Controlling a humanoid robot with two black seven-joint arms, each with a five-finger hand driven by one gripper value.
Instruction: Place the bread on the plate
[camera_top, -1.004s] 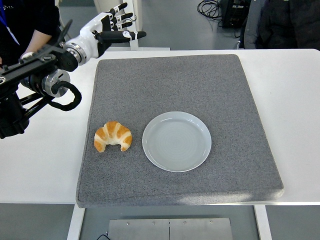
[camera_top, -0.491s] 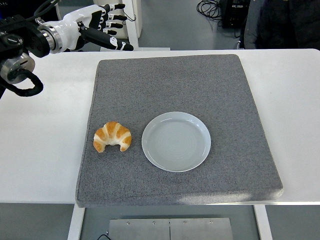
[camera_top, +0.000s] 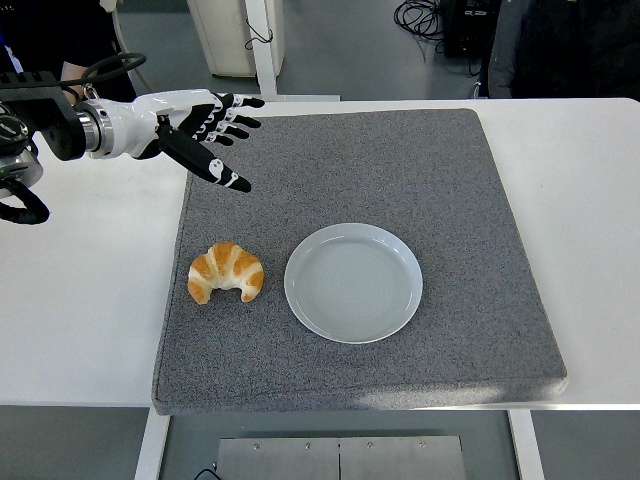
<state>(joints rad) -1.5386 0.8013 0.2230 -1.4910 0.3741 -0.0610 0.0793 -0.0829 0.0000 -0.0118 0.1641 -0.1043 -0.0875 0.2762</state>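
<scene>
A golden croissant (camera_top: 227, 272) lies on the grey mat (camera_top: 360, 170), left of centre. Just to its right sits an empty pale blue plate (camera_top: 353, 282), not touching it. My left hand (camera_top: 212, 135) comes in from the left edge and hovers over the mat's upper left corner, well above and behind the croissant. Its fingers are spread and hold nothing. The right arm is out of view.
The mat covers most of a white table (camera_top: 80, 290). A person's dark sleeve (camera_top: 60, 30) shows at the top left, and another dark-clothed person (camera_top: 570, 45) at the top right. Cables (camera_top: 420, 15) lie on the floor behind.
My left hand has swung down and slightly left from beyond the table's far left edge, coming over the mat's corner and closer to the croissant. Croissant and plate have not moved.
</scene>
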